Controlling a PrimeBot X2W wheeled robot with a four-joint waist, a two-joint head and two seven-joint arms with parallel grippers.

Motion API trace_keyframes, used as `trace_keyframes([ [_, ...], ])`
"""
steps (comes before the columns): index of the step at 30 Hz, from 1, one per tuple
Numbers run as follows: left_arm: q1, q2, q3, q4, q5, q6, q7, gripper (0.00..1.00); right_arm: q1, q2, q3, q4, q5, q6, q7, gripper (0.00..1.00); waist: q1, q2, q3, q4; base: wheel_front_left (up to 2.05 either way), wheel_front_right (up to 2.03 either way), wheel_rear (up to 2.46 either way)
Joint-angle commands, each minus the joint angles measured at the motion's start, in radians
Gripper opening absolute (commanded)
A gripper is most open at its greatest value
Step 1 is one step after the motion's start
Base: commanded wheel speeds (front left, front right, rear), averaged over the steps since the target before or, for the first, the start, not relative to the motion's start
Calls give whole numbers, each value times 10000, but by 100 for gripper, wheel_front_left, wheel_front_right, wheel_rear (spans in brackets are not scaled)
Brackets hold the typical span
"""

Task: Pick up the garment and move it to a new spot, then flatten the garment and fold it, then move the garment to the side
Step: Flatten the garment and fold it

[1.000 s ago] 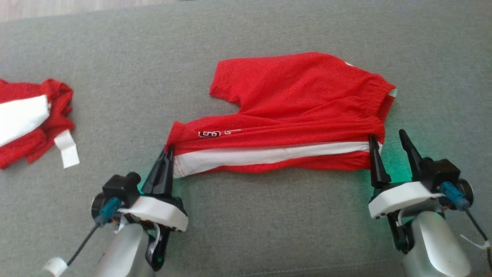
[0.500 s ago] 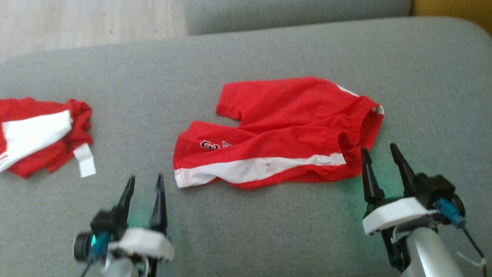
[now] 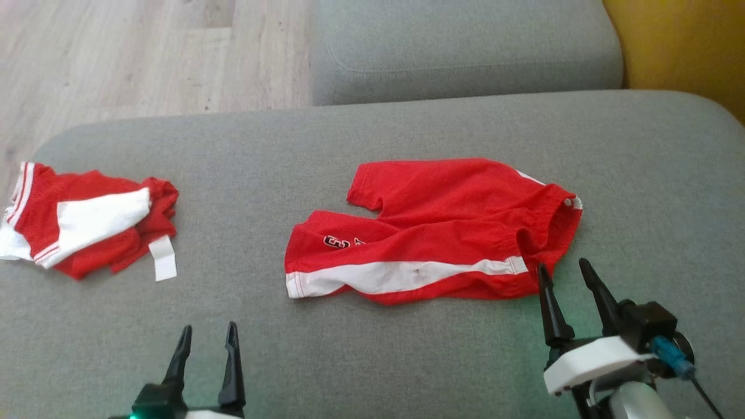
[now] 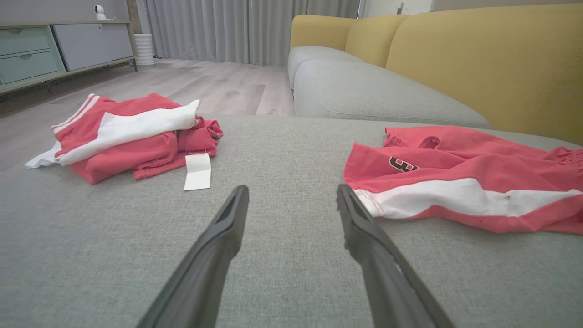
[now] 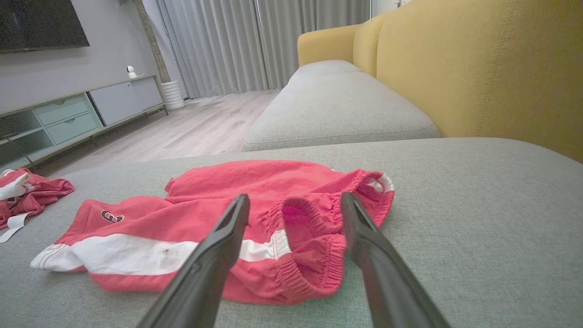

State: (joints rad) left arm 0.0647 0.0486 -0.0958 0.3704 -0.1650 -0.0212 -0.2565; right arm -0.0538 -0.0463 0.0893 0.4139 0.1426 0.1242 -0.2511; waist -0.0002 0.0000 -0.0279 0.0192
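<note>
Red shorts (image 3: 430,233) mid-frame, logo (image 3: 343,241) creased (unreadable), left gripper (image 3: 209,327) cropped lower left, right gripper (image 3: 561,265) by waistband (image 3: 550,230), both splayed, empty.

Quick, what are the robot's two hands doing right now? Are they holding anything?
Left gripper: open, holding nothing.
Right gripper: open, holding nothing, next to the red shorts.

This is looking like the living room of a home. A grey sofa (image 5: 337,105) with a yellow backrest (image 5: 478,68) is standing on pale wood flooring (image 5: 191,127), and long grey curtains (image 5: 218,45) are hanging to the floor. A dark television (image 5: 41,23) is hanging above a low drawer cabinet (image 5: 82,114).
</note>
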Motion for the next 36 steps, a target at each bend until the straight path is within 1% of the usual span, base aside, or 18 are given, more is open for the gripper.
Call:
trace_keyframes([
  [1, -271, 19, 360, -356, 78, 73, -53, 100, -217, -39, 260, -281, 64, 65, -107, 100, 2, 0, -32, 27, 0, 0, 0],
  [4, -158, 18, 321, -424, 77, 115, -53, 100, -164, -39, 252, -233, 80, 65, -107, 100, 2, 0, -58, 87, 0, 0, 0],
  [7, -147, 18, 246, -437, -7, 38, -53, 100, -185, -39, 238, -205, 74, 65, -107, 100, 2, 0, -14, 144, 0, 0, 0],
  [11, -297, 17, 23, -286, -310, -269, -53, 100, -321, -39, 290, -136, 50, 65, -107, 100, 2, 0, 176, 109, 0, 0, 0],
  [16, -915, 17, -452, 229, -1258, -851, -53, 100, -561, -39, 325, -106, -29, 65, -107, 100, 2, 0, 657, -64, 0, 0, 0],
  [19, -1546, 17, -776, 585, -1729, -1028, -53, 100, -737, -39, 314, -134, -109, 65, -107, 100, 2, 0, 1060, -218, 0, 0, 0],
  [22, -2121, 17, -1069, 1054, -2142, -1081, -53, 100, -900, -39, 303, -165, -159, 65, -107, 100, 2, 0, 1410, -410, 0, 0, 0],
  [25, -2615, 23, -1649, 1434, -2762, -1089, -53, 100, -1052, -39, 303, -207, -191, 65, -107, 100, 2, 0, 1703, -601, 0, 0, 0],
  [31, -3276, 419, -2614, 2143, -4046, -1092, -53, 100, -1225, -39, 276, -286, -235, 65, -107, 100, 2, 0, 2060, -826, 0, 0, 0],
  [36, -3602, 687, -2769, 2410, -4596, -1093, -53, 100, -1348, -39, 312, -341, -209, 65, -107, 100, 2, 0, 2212, -943, 0, 0, 0],
])
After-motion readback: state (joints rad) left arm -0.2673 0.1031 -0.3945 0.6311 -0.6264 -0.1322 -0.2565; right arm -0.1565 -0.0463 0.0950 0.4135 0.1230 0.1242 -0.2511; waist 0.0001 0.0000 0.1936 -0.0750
